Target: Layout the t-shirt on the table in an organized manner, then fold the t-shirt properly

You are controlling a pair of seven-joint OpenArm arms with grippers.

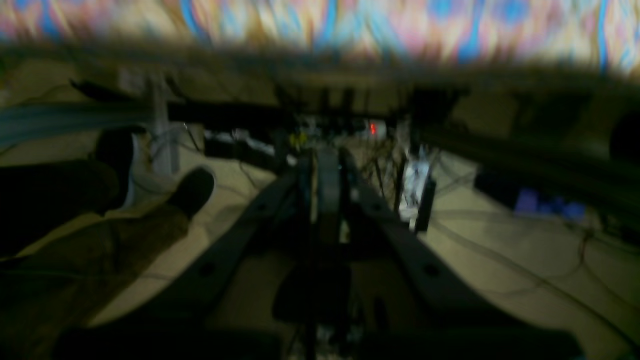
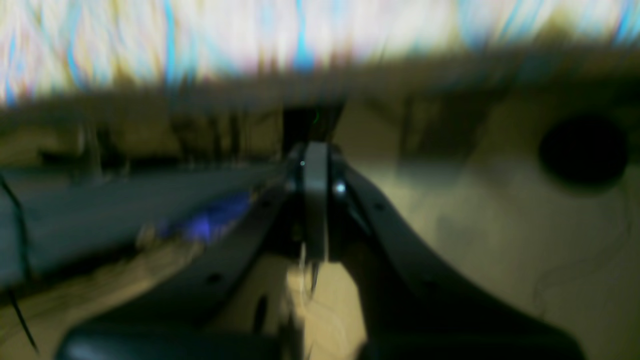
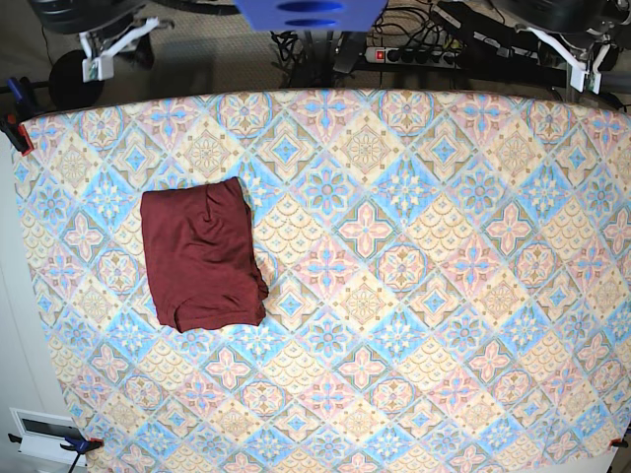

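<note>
Patterned tabletop fills nearly all of the base view, covered in blue, pink and cream diamond tiles; beyond its far edge, dark floor with a power strip and tangled cables; a blue mount at top centre. Lying on the tabletop's left half in that view, nearer the far edge than the near one: shirt, dark maroon, folded into a compact upright rectangle, slightly rumpled along its right edge, a small fold showing near the lower left corner; touched by nothing, both arms well apart from it. Barely visible in the base view: only white brackets and dark parts of the arms at the top corners, off the tabletop. Both wrist views heavily blurred, looking under the tabletop's edge, the pattern smeared across the top of each. Left gripper seen along its length, jaws pressed together, holding nothing; past it, pale floor, cables and a small red light; at left, a dark shape, too blurred to name. Right gripper likewise with jaws closed tight and empty; pale floor beyond, a dark round blob at right, a bluish smear at left, neither clear enough to identify.
</note>
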